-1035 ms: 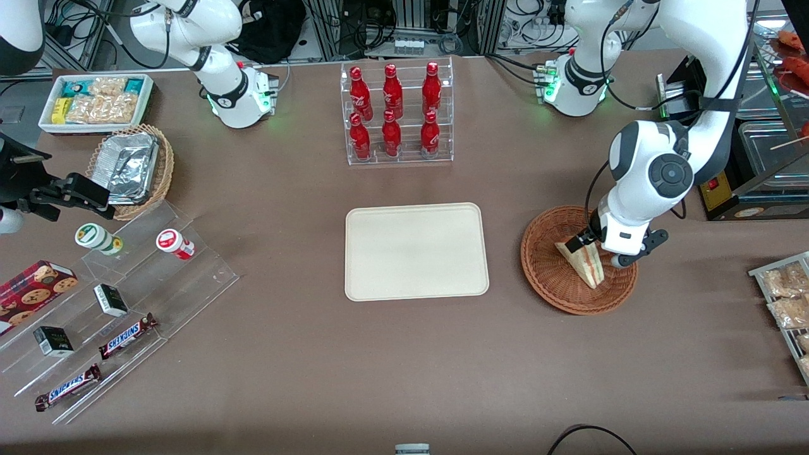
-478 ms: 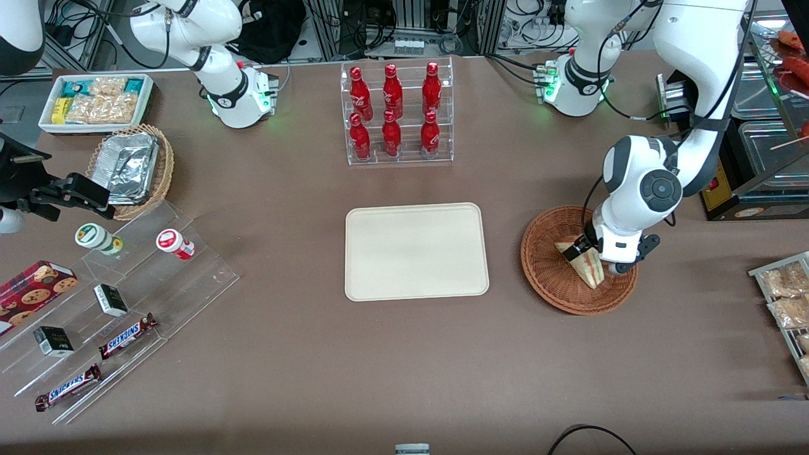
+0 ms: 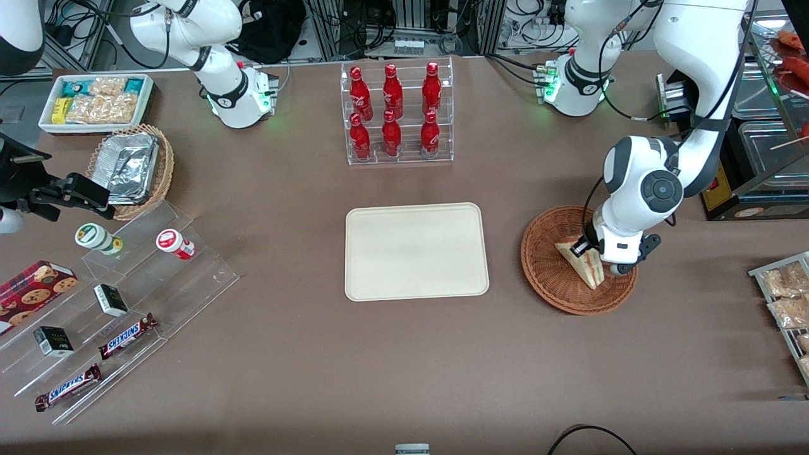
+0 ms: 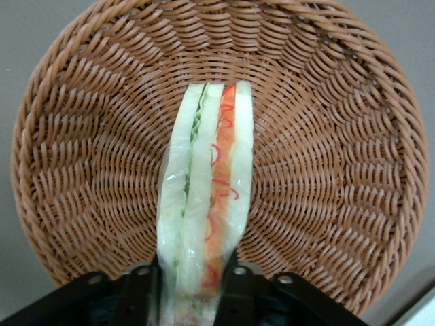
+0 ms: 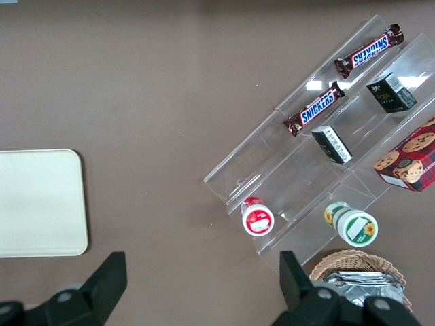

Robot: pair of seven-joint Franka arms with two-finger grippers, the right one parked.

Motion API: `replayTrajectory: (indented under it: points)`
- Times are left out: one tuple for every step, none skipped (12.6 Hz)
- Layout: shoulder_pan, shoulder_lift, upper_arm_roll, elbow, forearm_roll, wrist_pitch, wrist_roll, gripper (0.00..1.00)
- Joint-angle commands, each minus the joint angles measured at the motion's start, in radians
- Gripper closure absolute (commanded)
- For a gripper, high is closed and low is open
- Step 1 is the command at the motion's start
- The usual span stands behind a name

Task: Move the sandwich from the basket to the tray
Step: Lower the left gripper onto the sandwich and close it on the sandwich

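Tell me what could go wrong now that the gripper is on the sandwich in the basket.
The gripper pinches the sandwich only at one end, so the soft wedge might sag, twist or slip out when lifted. Squeezing could also crush the bread. On the way to the tray, a low carry might catch the basket rim.

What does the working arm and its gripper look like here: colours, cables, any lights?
The left arm is glossy white with dark grey joint rings and a round dark cap; a black cable runs along it. Its base glows green. The gripper over the basket has black fingers.
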Motion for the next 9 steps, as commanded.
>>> replayTrajectory:
  points:
    - [-0.013, -0.028, -0.005, 0.104, 0.013, -0.167, 0.006, 0.97]
    - [-0.016, -0.024, -0.011, 0.154, 0.011, -0.233, 0.023, 0.97]
    - [-0.037, -0.015, -0.016, 0.200, 0.013, -0.299, 0.043, 0.98]
    - [-0.053, -0.010, -0.016, 0.228, 0.028, -0.342, 0.099, 0.98]
    - [-0.066, -0.013, -0.017, 0.236, 0.040, -0.355, 0.178, 0.99]
    - [-0.071, -0.021, -0.017, 0.236, 0.041, -0.355, 0.231, 0.98]
    - [-0.074, -0.019, -0.020, 0.247, 0.042, -0.358, 0.305, 0.98]
    - [-0.088, -0.012, -0.042, 0.256, 0.041, -0.373, 0.420, 0.98]
    - [-0.096, -0.001, -0.051, 0.257, 0.030, -0.375, 0.460, 0.97]
